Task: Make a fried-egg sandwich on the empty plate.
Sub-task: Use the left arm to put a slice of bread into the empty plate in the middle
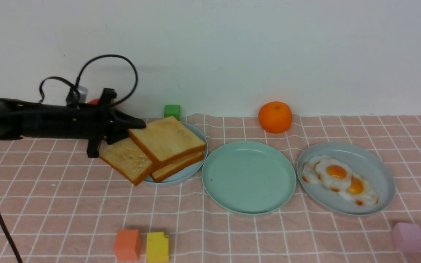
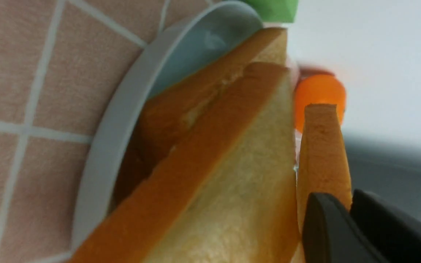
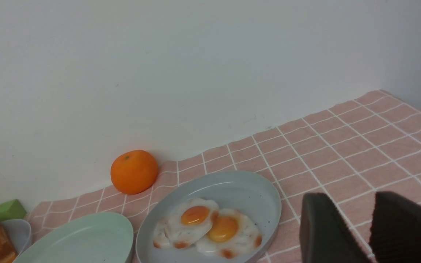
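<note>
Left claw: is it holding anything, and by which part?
Yes. The left gripper pinches one toast slice by its crust edge, with the slice tilted, hanging past the plate's rim.

The mint-green plate (image 1: 249,177) is open from above and from 6 o'clock, where only table (image 1: 68,204) shows. At its 9 o'clock the toast plate (image 1: 196,166) sits just beside its rim, carrying the toast stack (image 1: 166,140). The left arm (image 1: 49,122) lies across that side, and the left end effector (image 1: 133,131) is clamped on the held toast slice (image 1: 126,159). The egg plate (image 1: 386,182) crowds 3 o'clock. An orange (image 1: 275,117) stands at 1 o'clock. The orange block (image 1: 127,244) and yellow block (image 1: 157,247) sit at 7 o'clock, well apart from the plate.
</note>
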